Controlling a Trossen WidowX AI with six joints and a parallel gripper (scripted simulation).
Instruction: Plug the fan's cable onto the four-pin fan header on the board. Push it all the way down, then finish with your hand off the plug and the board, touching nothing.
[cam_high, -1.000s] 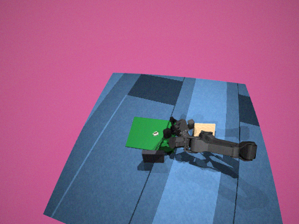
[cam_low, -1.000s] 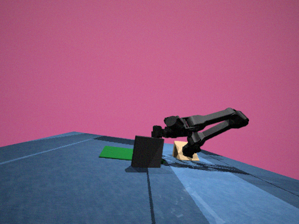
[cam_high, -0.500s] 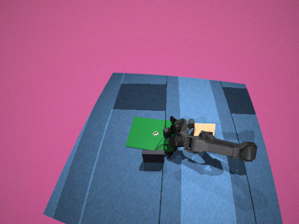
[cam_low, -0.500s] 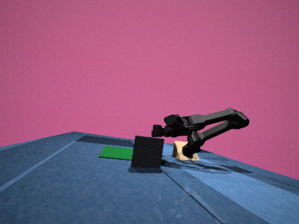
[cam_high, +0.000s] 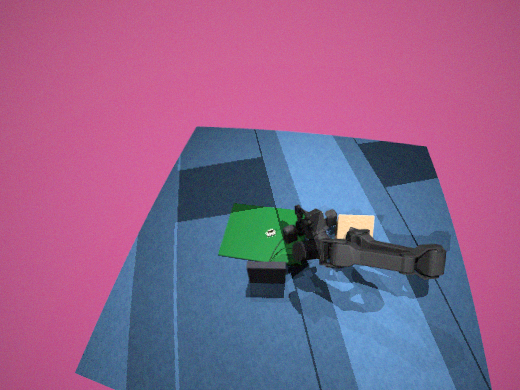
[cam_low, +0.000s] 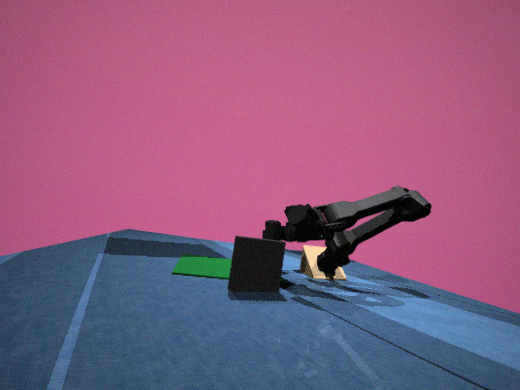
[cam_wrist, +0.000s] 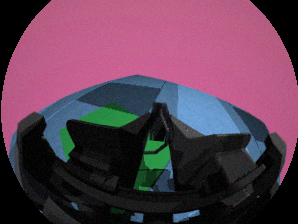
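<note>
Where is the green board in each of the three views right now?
Top: the green board lies at the centre, just left of the pincer.
Exterior: a thin green strip left of the dark box.
Wrist: green patches behind the dark fingers.
Shared landmark: the board's edge by the arm.
</note>
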